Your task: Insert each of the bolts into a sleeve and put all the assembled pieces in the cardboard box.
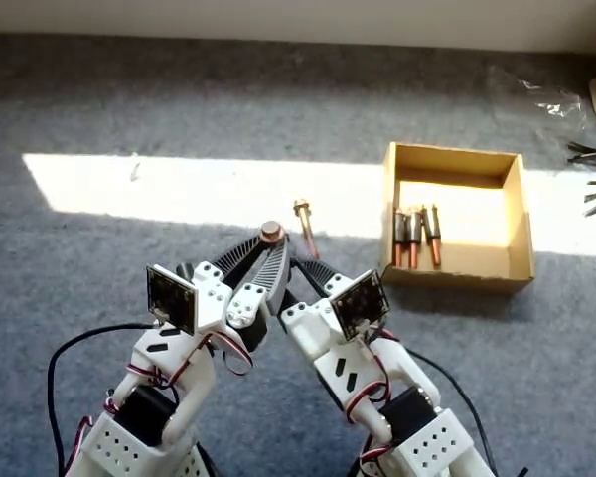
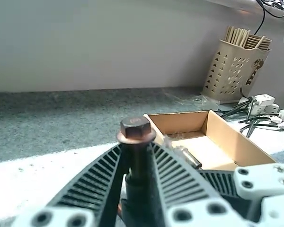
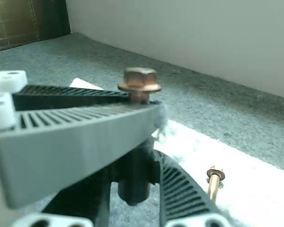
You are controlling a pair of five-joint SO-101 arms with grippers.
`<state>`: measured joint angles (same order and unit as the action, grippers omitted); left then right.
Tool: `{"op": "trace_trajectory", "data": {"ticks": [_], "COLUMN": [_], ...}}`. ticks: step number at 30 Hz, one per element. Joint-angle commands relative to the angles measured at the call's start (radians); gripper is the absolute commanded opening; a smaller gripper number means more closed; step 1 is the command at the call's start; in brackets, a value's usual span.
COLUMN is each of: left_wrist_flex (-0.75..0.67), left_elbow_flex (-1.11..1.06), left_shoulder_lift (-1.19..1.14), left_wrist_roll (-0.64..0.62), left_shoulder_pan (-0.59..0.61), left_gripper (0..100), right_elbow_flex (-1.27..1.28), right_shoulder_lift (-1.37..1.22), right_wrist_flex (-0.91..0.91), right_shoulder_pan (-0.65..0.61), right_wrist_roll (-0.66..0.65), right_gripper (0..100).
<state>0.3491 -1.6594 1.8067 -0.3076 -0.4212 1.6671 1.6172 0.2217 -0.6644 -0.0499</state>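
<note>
An upright bolt [image 1: 270, 233] is clamped by the left gripper [image 2: 137, 150], and the dark sleeve [image 3: 134, 189] beneath it by the right gripper [image 3: 132, 175]. A second bolt [image 1: 305, 227] lies at one o'clock of them. The cardboard box [image 1: 455, 159], with four assembled pieces [image 1: 415, 237] inside, sits at three o'clock.

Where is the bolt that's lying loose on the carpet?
In the high view, the loose bolt lies on the sunlit carpet, between the held bolt and the cardboard box.

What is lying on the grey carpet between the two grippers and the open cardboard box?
One loose copper-coloured bolt lies there on the sunlit grey carpet, apart from the open cardboard box; the high view shows it.
</note>
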Motion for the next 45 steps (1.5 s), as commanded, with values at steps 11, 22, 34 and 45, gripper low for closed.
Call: {"op": "trace_trajectory", "data": {"ticks": [11, 22, 34, 45], "left_wrist_flex": [0.0, -0.003, 0.003, 0.04], "left_elbow_flex": [0.008, 0.051, 0.13, 0.113], "left_shoulder_lift": [0.01, 0.01, 0.01, 0.008], "left_wrist_roll": [-0.006, -0.003, -0.009, -0.006], "left_shoulder_pan": [0.022, 0.024, 0.015, -0.039], "left_gripper": [13, 13, 17, 19], "right_elbow_flex": [-0.007, -0.004, -0.004, -0.01], "right_shoulder_lift": [0.016, 0.016, 0.016, 0.016], "right_wrist_flex": [-0.027, -0.027, -0.025, -0.025], "right_shoulder_pan": [0.028, 0.028, 0.028, 0.03], "right_wrist_roll": [-0.006, -0.006, -0.008, -0.008], "right_gripper": [0.5, 0.5, 0.5, 0.5]}}
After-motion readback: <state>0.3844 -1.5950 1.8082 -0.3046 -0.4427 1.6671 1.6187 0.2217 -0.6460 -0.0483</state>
